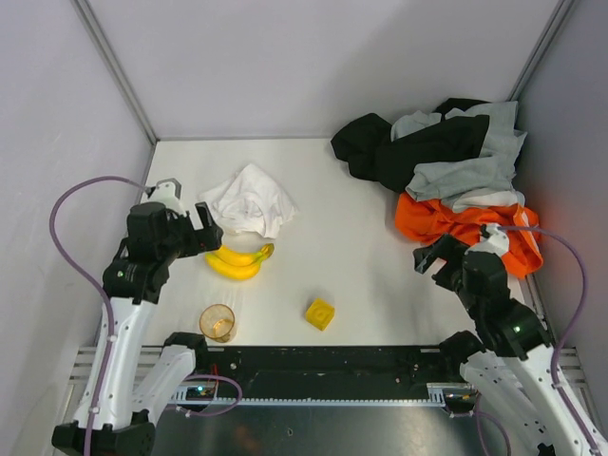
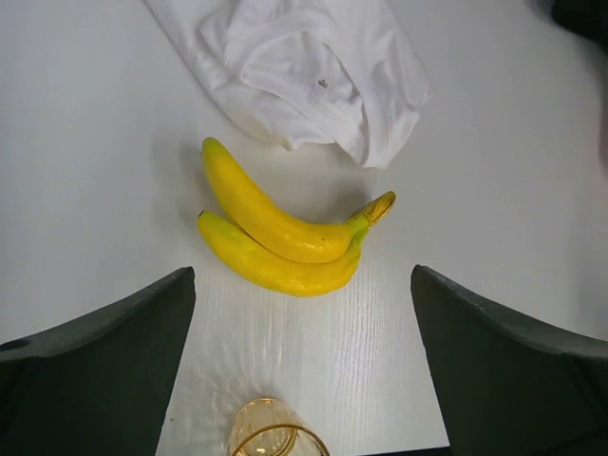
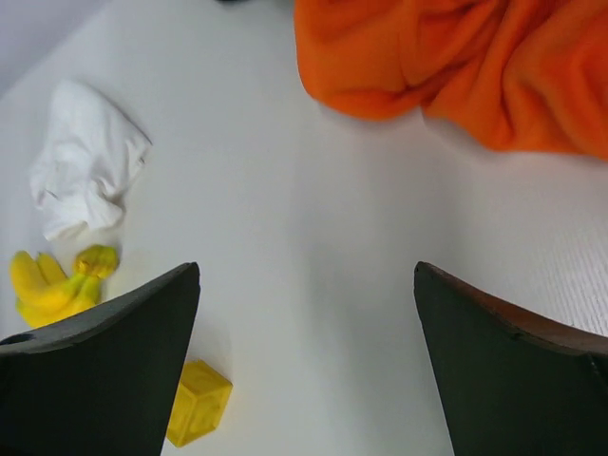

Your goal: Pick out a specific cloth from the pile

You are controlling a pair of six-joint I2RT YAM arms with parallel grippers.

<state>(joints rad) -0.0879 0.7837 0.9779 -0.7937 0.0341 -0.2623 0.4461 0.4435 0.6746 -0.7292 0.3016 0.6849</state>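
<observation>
Bright, even overhead light, soft shadows (all views sharp but the right wrist's, which is blurred).

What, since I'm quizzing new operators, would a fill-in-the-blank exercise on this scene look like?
1. The cloth lying apart from the pile is ____ in colour.
2. The garment of the pile nearest the right gripper is ____.
3. The left gripper faces the bananas with its jaws ____.

Missing words: white; orange; open.
</observation>
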